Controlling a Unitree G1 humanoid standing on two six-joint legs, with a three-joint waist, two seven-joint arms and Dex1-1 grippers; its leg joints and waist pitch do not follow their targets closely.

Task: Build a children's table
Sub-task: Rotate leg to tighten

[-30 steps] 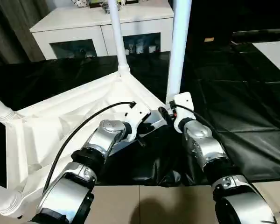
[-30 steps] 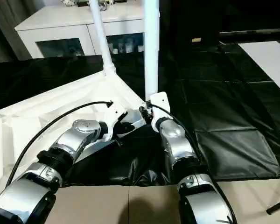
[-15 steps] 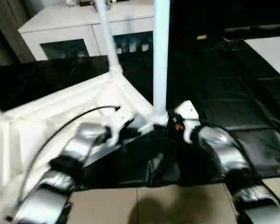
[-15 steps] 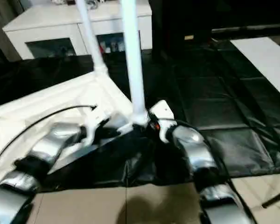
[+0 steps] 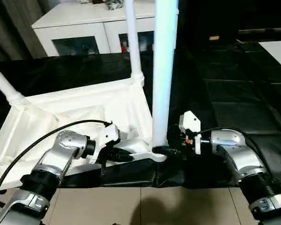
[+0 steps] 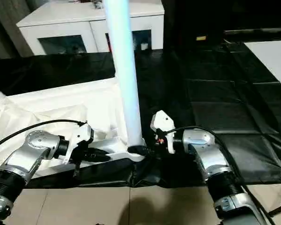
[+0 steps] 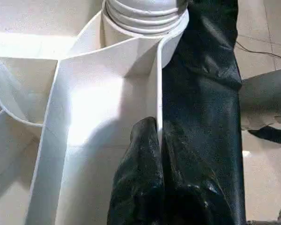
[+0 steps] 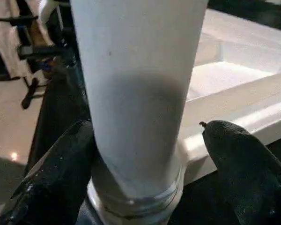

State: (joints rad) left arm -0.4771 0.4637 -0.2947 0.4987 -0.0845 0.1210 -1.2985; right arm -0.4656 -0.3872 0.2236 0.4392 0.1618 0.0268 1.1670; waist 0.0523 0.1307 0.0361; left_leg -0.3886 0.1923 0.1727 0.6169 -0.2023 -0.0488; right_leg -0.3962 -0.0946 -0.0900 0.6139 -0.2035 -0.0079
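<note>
Step in hand: seating a leg (image 5: 164, 70) in the near corner socket of the upturned tabletop (image 5: 84, 105), which lies on black sheeting. Left hand (image 7: 152, 187) pinches the thin rim wall; right hand (image 8: 145, 154) stands open astride the leg's base. Next, likely: regrip, twist home. Plastic smooth, white; leg tapered.

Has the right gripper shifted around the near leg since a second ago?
Yes. The right gripper has swung from in front of the near leg toward its right side, at the base.
</note>
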